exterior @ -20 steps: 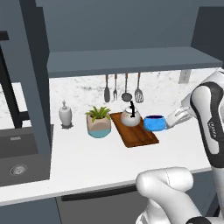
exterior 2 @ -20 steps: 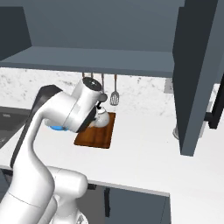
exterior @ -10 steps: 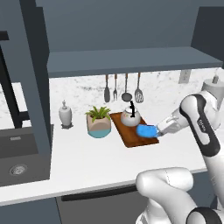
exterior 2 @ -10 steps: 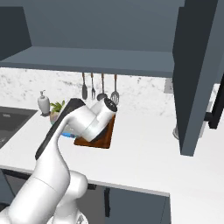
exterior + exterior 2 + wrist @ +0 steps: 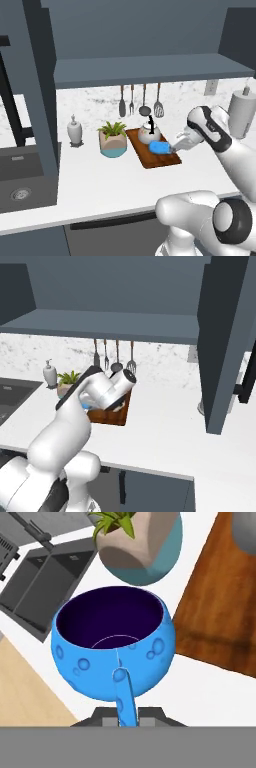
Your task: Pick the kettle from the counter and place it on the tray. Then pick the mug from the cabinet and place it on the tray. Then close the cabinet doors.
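Left base view: the claw is grasping the mug by its handle, hanging just above the tray. The kettle is sitting at the tray's far end, beyond the mug.

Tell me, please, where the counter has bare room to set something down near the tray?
The counter is bare in front of the plant pot and tray, out to its front edge, and right of the tray in the right base view. The tray is crowded: kettle at the back, mug in the gripper at the front.
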Robot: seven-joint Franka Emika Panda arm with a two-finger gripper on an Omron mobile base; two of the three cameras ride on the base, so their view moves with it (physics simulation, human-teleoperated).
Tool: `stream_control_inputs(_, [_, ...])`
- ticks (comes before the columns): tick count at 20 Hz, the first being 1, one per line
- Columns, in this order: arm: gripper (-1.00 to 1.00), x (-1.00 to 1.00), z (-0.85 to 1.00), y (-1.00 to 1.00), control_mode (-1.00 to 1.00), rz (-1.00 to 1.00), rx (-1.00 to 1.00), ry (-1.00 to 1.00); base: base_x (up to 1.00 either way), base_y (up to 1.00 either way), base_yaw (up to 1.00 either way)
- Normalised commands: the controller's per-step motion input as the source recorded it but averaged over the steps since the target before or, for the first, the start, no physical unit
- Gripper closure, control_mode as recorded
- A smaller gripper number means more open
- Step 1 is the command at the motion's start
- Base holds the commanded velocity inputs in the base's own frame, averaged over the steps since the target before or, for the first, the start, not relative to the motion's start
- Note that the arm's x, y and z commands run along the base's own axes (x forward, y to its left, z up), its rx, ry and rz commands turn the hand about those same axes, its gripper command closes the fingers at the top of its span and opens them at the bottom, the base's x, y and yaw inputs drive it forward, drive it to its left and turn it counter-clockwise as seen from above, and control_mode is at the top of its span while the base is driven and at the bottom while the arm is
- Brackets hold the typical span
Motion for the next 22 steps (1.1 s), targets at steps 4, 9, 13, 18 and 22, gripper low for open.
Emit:
stream_control_inputs(4, [1.00,0.54,-0.22,-0.06,-1.00,0.11,-0.13,0.00,0.00,0.00,0.00])
stream_control_inputs(9, [1.00,0.29,-0.39,-0.06,-1.00,0.16,-0.25,0.00,0.00,0.00,0.00])
stream_control_inputs(13, [1.00,0.30,-0.39,-0.09,-1.00,0.18,-0.16,-0.08,0.00,0.00,0.00])
stream_control_inputs(18, [1.00,0.37,-0.30,-0.11,-1.00,0.14,-0.04,-0.14,0.00,0.00,0.00])
stream_control_inputs(22, [1.00,0.38,-0.37,-0.12,-1.00,0.11,0.00,-0.06,0.00,0.00,0.00])
